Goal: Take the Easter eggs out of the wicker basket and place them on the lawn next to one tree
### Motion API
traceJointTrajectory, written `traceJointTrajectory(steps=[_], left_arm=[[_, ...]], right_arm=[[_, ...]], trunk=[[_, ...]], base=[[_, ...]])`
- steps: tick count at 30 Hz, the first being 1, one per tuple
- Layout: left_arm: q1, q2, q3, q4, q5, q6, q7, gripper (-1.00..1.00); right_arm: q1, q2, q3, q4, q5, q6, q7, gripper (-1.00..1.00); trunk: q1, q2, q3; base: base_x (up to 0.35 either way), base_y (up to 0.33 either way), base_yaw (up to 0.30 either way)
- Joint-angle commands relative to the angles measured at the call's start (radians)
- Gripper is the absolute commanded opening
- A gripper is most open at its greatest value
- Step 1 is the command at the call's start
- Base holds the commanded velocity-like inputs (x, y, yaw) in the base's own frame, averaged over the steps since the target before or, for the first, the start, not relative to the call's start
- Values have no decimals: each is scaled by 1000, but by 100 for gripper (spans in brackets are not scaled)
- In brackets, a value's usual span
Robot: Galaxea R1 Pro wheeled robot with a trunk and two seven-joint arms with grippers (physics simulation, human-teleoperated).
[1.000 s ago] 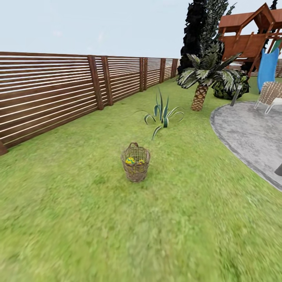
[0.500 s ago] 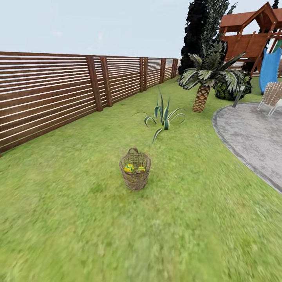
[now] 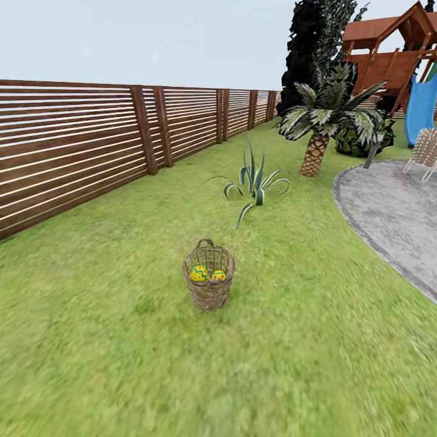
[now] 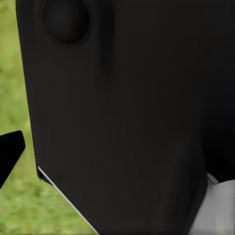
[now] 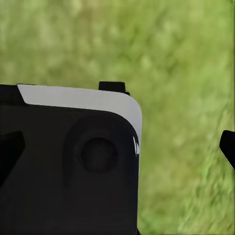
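Camera advanced; wicker basket (image 3: pixel 208 276) nearer, Easter eggs (image 3: pixel 199 274) inside; end effector state unclear.

slatted wooden fence (image 3: pixel 91 145) on the left | grey paving (image 3: pixel 394 212) right | palm (image 3: pixel 325 121), spiky plant (image 3: pixel 255 182) | playhouse (image 3: pixel 394 54), pale sky

A brown wicker basket (image 3: pixel 208 276) stands upright on the green lawn (image 3: pixel 121 352). Inside it I can see two yellow Easter eggs (image 3: pixel 199 273) with blue zigzags. A wooden fence (image 3: pixel 91 139) runs along the left. Farther back are a spiky plant (image 3: pixel 254 182), a small palm (image 3: pixel 325 121), and grey paving (image 3: pixel 394 212).
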Motion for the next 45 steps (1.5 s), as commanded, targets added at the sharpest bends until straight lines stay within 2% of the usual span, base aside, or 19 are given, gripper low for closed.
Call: traceJointTrajectory(steps=[1,45], left_arm=[[0,0,3,-1,1,-1,-1,100],[0,0,3,-1,1,-1,-1,100]], right_arm=[[0,0,1,1,2,-3,-1,100],[0,-1,1,1,2,-3,-1,100]], trunk=[[1,0,-1],[1,0,-1]], base=[[337,0,0],[337,0,0]])
